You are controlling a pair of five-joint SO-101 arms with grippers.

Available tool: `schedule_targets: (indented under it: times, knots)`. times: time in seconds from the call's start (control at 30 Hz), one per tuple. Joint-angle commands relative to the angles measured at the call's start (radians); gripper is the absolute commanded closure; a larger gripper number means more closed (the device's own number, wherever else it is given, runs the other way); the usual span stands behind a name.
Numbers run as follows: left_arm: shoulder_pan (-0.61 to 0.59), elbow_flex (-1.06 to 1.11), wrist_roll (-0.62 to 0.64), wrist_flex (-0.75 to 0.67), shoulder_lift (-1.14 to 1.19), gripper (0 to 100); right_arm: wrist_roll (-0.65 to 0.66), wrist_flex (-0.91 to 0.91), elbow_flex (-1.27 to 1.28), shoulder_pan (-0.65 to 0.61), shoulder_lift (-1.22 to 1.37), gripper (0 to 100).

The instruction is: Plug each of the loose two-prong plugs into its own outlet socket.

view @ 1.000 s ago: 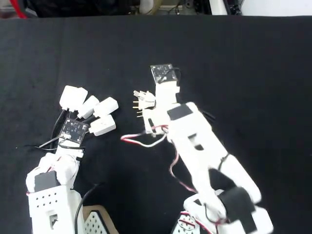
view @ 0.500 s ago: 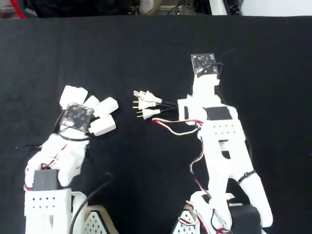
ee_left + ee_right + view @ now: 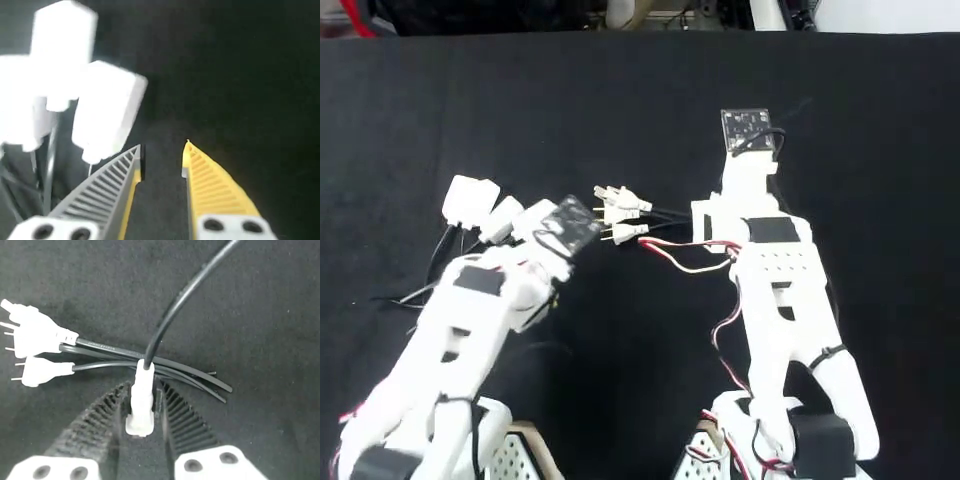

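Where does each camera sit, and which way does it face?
High view: above the table, looking down; left arm, right arm, sockets, loose plugs.
Left wrist view: on left arm, facing sockets; left gripper open.
Right wrist view: on right arm, facing loose plugs; right gripper shut on held plug.
Shared: high and right wrist, loose plugs.

- A table point(image 3: 860, 110) covered edge to edge with a black cloth point(image 3: 440, 110) – it carries everything here.
- A cluster of white outlet sockets point(image 3: 472, 200) lies on the cloth at one side, the blocks touching each other; thin dark cords point(image 3: 438, 258) trail from them toward the near edge.
- A few white two-prong plugs point(image 3: 620, 207) lie near the middle, bunched close together, prongs turned toward the sockets.
- Their black cords point(image 3: 665, 214) run away from the plugs in a loose bundle – flat on the cloth.
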Motion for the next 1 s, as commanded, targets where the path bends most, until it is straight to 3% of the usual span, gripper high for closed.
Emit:
schedule_targets:
  times: [0.0, 0.27, 0.43, 0.5, 0.77, 0.97]
  knots:
    - [0.013, -0.071, -0.025, -0.109, 0.086, 86, 0.002, -0.017, -0.024, 0.009, 0.002, 98.5]
    - [-0.048, -0.093, -0.092, -0.101, 0.012, 85, 0.002, -0.017, -0.024, 0.008, 0.002, 98.5]
    - [-0.094, -0.162, -0.153, -0.081, -0.021, 76, 0.002, -0.017, -0.024, 0.006, 0.002, 98.5]
    - [-0.091, -0.186, -0.212, -0.080, 0.029, 73, 0.002, -0.017, -0.024, 0.006, 0.002, 98.5]
    - [-0.085, -0.303, -0.221, -0.155, 0.431, 76, 0.002, -0.018, -0.024, 0.006, 0.002, 98.5]
    - [-0.113, -0.377, -0.222, -0.155, 0.566, 76, 0.006, -0.018, -0.024, 0.006, 0.002, 98.5]
